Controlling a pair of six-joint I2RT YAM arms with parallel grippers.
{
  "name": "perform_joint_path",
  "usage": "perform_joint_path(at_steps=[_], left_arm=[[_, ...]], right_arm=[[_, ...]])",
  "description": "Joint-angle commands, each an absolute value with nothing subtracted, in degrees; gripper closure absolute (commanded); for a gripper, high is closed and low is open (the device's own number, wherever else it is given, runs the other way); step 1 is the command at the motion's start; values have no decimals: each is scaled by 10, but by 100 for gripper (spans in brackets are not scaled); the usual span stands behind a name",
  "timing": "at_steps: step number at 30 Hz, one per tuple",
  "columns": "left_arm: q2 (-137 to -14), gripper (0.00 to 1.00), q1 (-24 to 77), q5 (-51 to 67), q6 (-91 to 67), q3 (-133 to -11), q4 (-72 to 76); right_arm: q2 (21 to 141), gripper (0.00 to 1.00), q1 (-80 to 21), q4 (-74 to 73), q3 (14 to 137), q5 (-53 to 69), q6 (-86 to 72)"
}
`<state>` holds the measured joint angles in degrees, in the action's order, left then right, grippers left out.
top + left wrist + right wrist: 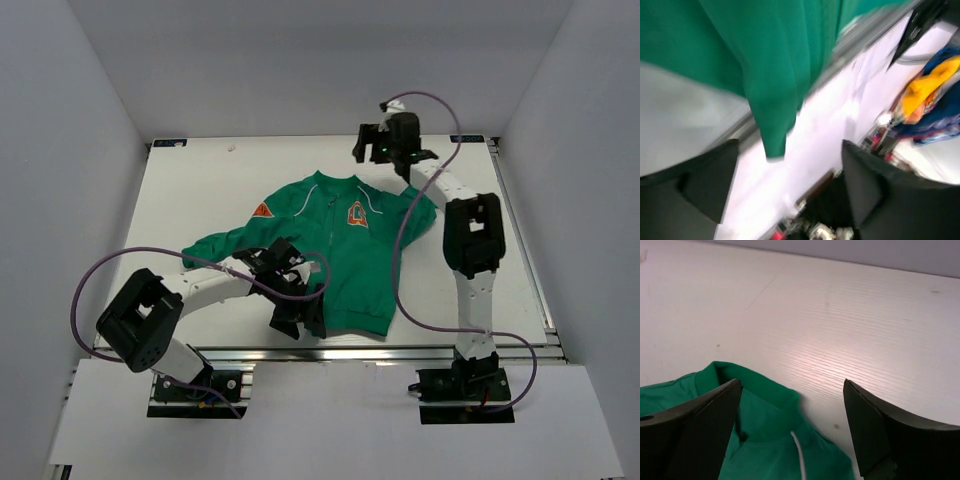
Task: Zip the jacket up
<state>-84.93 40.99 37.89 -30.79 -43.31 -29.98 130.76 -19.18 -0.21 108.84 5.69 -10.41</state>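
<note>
The jacket (340, 260) lies flat on its back in the middle of the bench (200, 180), collar (755, 385) towards the far edge and hem (350, 325) almost at the near edge, one sleeve stretched out to the left. From here the two fronts look drawn together all the way up, though I can't make out the slider, so I'd guess the zip is done or nearly so. The left gripper (298, 318) sits low at the hem by the near edge, which is probably where you'd pin the bottom down so the cloth doesn't ride up. Its jaws are spread wide and released. Its own camera is blurred, but a green fold hangs between the fingers (710, 185) without either one touching it. The right gripper (791, 382) hovers off the bench just past the collar, near the far edge, where a pull up the zip would end. Its jaws gape too, with nothing in them.
</note>
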Motion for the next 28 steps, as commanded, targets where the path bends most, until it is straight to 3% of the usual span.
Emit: perform_joint_path(at_steps=[1, 9, 15, 19, 28], left_arm=[[-828, 2, 416, 377, -300, -491, -402], [-804, 2, 360, 155, -293, -678, -517], [-810, 2, 135, -21, -332, -778, -496], [-803, 2, 4, 54, -317, -813, -474], [-750, 2, -27, -26, -319, -788, -454]], right_arm=[[1181, 11, -158, 97, 1029, 49, -110], [920, 11, -76, 76, 792, 90, -196], [746, 11, -13, -55, 667, 77, -209], [641, 11, -11, -115, 585, 17, -193], [476, 11, -11, -123, 478, -64, -204]])
